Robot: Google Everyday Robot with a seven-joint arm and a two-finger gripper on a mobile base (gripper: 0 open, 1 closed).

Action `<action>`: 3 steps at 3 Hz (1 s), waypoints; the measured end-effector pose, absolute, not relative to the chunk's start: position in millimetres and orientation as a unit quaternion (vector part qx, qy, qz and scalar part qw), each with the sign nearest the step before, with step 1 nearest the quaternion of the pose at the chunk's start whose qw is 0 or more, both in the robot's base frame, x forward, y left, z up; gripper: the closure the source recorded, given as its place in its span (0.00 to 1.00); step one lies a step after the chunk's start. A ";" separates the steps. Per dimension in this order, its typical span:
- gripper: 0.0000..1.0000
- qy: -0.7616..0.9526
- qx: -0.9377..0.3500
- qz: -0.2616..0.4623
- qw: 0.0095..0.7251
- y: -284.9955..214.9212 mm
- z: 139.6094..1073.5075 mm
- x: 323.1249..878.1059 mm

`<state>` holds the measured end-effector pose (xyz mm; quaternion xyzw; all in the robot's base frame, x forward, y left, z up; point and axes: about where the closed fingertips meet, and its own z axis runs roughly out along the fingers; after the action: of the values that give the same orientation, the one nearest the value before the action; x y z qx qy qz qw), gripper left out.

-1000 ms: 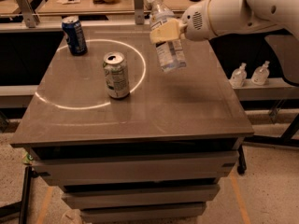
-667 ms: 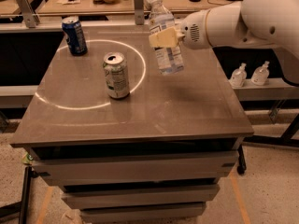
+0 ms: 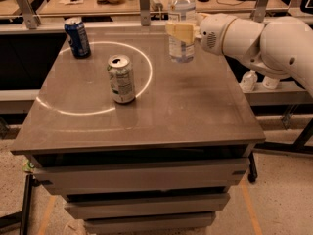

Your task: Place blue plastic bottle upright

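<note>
The blue plastic bottle (image 3: 181, 49) hangs nearly upright in my end effector (image 3: 180, 32), which grips its middle, over the far right of the worktop (image 3: 186, 111). Its base does not touch. I should lower straight down, seat the base flat, then release evenly.

We brought the blue plastic bottle (image 3: 181, 50) from a tilt to upright and carried it nearer the worktop's far edge, right of centre; our gripper (image 3: 180, 31), clamped round its middle, went with it.
</note>
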<state>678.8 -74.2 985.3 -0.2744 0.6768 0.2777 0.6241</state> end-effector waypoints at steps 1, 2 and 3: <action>1.00 0.641 -0.293 0.251 0.664 -86.2 978.5 686.9; 1.00 0.641 -0.292 0.252 0.664 -86.1 978.4 686.9; 1.00 0.630 -0.291 0.247 0.676 -87.5 973.0 685.7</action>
<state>685.7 -87.5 973.0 -0.2910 0.6305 0.2474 0.6757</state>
